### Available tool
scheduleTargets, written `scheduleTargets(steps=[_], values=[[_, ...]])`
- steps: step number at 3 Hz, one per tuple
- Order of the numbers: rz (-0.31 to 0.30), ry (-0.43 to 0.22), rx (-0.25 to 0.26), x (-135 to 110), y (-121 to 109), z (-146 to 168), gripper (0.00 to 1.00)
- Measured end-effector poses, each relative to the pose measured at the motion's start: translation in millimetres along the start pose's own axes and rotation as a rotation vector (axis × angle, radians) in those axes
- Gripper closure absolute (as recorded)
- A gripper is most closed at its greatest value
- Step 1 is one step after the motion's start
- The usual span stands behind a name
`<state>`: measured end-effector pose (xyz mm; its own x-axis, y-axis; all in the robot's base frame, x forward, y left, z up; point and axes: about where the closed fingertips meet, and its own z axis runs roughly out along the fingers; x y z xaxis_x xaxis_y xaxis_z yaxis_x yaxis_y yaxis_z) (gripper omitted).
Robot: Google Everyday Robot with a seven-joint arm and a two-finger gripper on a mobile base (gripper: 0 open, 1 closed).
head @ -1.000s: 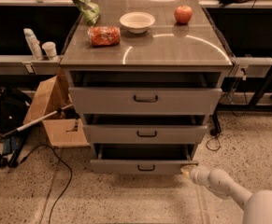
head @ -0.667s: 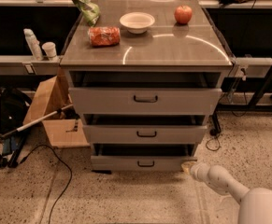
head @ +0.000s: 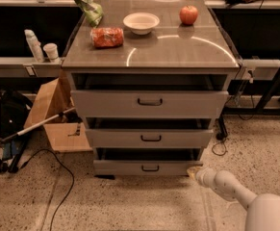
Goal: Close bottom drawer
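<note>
Pushed further in than 1 second ago, the bottom drawer now stands only slightly out, lowest of 3 in the grey cabinet. Nearest, the gripper touches that drawer's front at its right corner; whether it is spread or pressed together I cannot tell. Above, the middle drawer and top drawer stand ajar. Farther back, on top, lie a red packet, a white bowl and an apple.
</note>
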<state>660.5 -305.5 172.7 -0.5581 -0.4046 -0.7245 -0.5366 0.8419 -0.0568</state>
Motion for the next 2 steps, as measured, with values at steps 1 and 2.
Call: scheduleTargets(steps=[1, 2], values=[[0.000, 0.000, 0.000, 0.0, 0.0, 0.0, 0.36], [0.000, 0.000, 0.000, 0.0, 0.1, 0.0, 0.11]])
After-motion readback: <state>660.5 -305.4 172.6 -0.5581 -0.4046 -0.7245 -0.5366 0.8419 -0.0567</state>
